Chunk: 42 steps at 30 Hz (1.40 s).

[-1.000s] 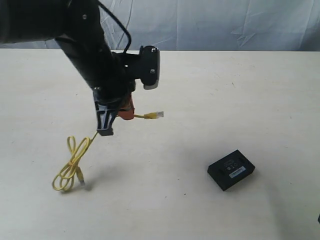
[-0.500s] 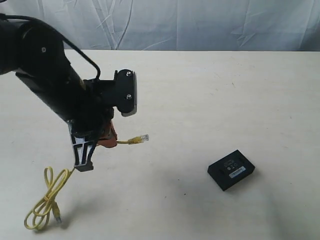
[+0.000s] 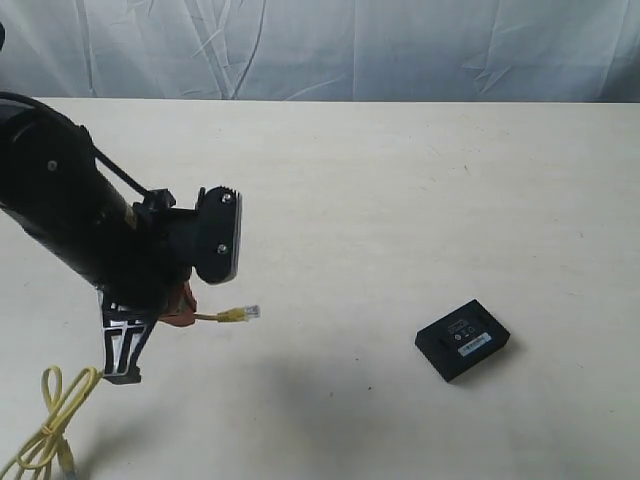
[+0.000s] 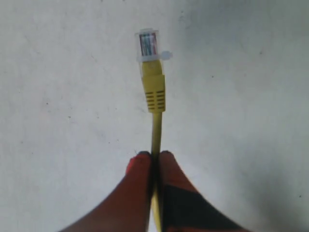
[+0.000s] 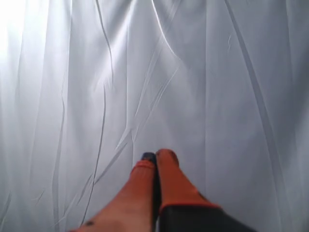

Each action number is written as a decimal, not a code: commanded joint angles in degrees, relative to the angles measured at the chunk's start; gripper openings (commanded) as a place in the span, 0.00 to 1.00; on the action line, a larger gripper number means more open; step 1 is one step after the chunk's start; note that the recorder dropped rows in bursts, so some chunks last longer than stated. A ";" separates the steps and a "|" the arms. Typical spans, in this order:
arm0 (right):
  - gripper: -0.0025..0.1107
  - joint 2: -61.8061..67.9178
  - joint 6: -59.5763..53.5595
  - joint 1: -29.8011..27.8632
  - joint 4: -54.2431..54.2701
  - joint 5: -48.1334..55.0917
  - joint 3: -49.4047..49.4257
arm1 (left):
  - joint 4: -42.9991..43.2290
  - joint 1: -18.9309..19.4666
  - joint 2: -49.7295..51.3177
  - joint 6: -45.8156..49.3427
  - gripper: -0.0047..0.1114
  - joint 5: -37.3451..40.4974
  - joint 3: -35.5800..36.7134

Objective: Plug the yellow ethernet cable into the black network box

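The left gripper (image 4: pixel 153 157) pinches the thin, light bright-yellow ethernet cable (image 4: pixel 156 128) just behind its clear plastic plug (image 4: pixel 148 45), probably the least floppy hold.

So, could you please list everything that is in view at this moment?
thin yellow ethernet cable: one, bright yellow with a clear plug, plug end held up at left, rest trailing into a loop at lower left.
small flat black plastic network box: one, black with a white label, lying at right, apart from the cable.
pale cream table: one, cream, under everything.
white fabric curtain: one, white, behind.
left gripper: one, orange and black, shut on the cable behind its plug.
right gripper: one, orange and black, shut, empty, facing the curtain.
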 commanded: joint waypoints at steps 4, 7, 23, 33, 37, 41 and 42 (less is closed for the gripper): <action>0.02 1.32 -0.35 -0.19 -0.28 24.74 -7.16 | -3.41 5.83 0.90 0.72 0.04 -4.89 -0.15; 0.02 7.16 -0.23 -0.19 0.08 34.81 -13.24 | -5.96 7.31 2.26 3.05 0.04 -3.57 -1.41; 0.02 70.17 -4.14 0.27 14.98 62.85 -32.89 | -11.99 7.33 5.63 4.33 0.04 -3.56 -2.61; 0.02 90.34 -10.85 5.31 19.56 59.10 -39.04 | -13.29 7.33 5.63 4.42 0.04 -5.11 -2.61; 0.02 93.83 -10.59 5.31 18.34 56.58 -39.04 | -13.29 7.33 5.63 4.56 0.04 -5.60 -2.61; 0.02 95.87 -10.47 5.31 17.00 50.81 -39.04 | -13.29 7.33 5.63 4.56 0.04 -6.09 -2.61; 0.02 96.58 -10.59 5.31 16.62 48.45 -39.04 | -13.29 7.33 5.63 4.56 0.04 -6.09 -2.61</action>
